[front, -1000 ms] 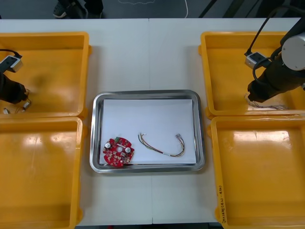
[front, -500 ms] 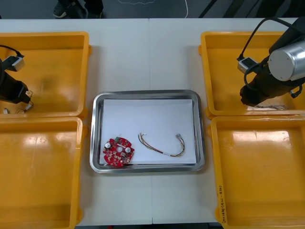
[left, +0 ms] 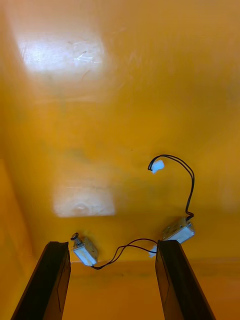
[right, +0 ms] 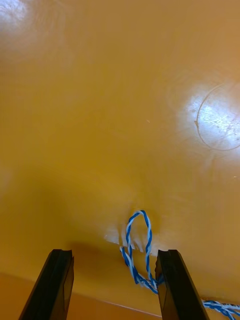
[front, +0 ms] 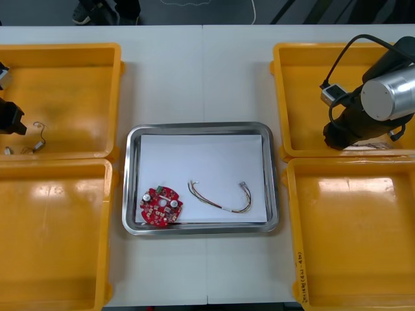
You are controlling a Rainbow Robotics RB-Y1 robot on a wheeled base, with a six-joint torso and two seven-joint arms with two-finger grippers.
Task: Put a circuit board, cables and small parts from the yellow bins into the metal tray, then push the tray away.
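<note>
**Both grippers open over the far bins; board and one cable lie in the tray**

The metal tray (front: 130,181) sits mid-table between the four yellow bins, with a shiny rim and a white inside. In its near left corner lies the round red circuit board (front: 161,206), flat, dotted with small pale and dark components. Just beside it, apart from the board, the red and yellow cable (front: 220,207) lies in a loose curve with a small connector at each end.

The left gripper (front: 11,118) is at the outer edge of the far left yellow bin (front: 71,78). In the left wrist view its fingers (left: 50,280) stand spread, holding nothing. On the orange floor past the fingertips lie two small metal parts (left: 178,230), silvery blocks, each trailing a thin black cable (left: 190,185). One cable arcs up to a white plug.

The right gripper (right: 115,252) is low in the far right yellow bin (front: 305,84), close to that bin's near wall. Its fingers (right: 172,285) are also released and wide apart. The twisted blue and white cable (right: 137,245) lies on the bin floor between them, nearer one finger. It forms a narrow upright loop, and its tail runs off past that finger. Neither finger touches it.
</note>
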